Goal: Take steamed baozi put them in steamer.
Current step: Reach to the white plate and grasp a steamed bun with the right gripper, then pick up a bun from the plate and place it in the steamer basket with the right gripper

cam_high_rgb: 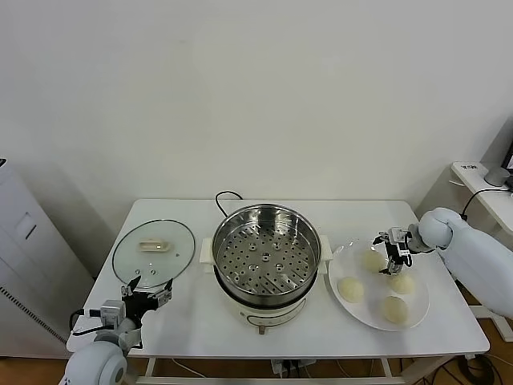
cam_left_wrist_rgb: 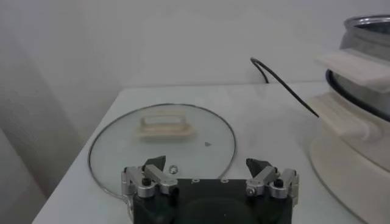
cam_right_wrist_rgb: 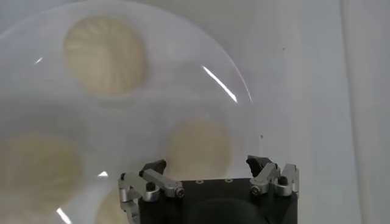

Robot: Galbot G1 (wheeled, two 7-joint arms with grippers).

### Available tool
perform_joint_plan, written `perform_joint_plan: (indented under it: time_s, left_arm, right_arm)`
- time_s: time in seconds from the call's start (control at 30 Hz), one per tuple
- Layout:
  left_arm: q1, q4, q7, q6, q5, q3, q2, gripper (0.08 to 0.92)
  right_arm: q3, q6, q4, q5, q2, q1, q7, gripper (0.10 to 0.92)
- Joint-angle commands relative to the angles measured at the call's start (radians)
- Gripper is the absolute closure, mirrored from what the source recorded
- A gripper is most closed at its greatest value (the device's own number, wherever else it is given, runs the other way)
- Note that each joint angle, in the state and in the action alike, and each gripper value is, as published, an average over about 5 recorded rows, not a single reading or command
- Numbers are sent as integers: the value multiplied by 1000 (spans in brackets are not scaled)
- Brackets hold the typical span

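White table point(cam_high_rgb: 200, 329): steamer point(cam_high_rgb: 264, 258) centre with lid point(cam_high_rgb: 153, 250) set off left, four baozi point(cam_high_rgb: 351, 289) on plate point(cam_high_rgb: 417, 318) right; right gripper point(cam_high_rgb: 393, 255), jaws apart, hovers over them to pick; left gripper point(cam_high_rgb: 146, 293) idle, apart, near left.

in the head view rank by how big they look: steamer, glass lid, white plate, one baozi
1. steamer
2. white plate
3. glass lid
4. baozi, clearly smallest

Even, bright light overall; glare streaks on the plate point(cam_right_wrist_rgb: 213, 79); baozi point(cam_right_wrist_rgb: 105, 55) blurred in the right wrist view.
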Motion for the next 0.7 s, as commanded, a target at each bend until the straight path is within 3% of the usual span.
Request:
perform_joint_plan:
  time_s: [0.03,0.4,0.7]
  left_arm:
    - [-9,-3,-1,1,0,6,1,177]
    - [-2,-22,-7,6,-1,4,5,177]
    - [3,-41,-16,12,-1,5,-4,177]
  right_arm:
    - [-5,12,-66,-22,55,9,-14,250]
    - [-29,0,-22,18,23,29,-59,471]
    - [-216,-37,157,177,-129,205,-91,499]
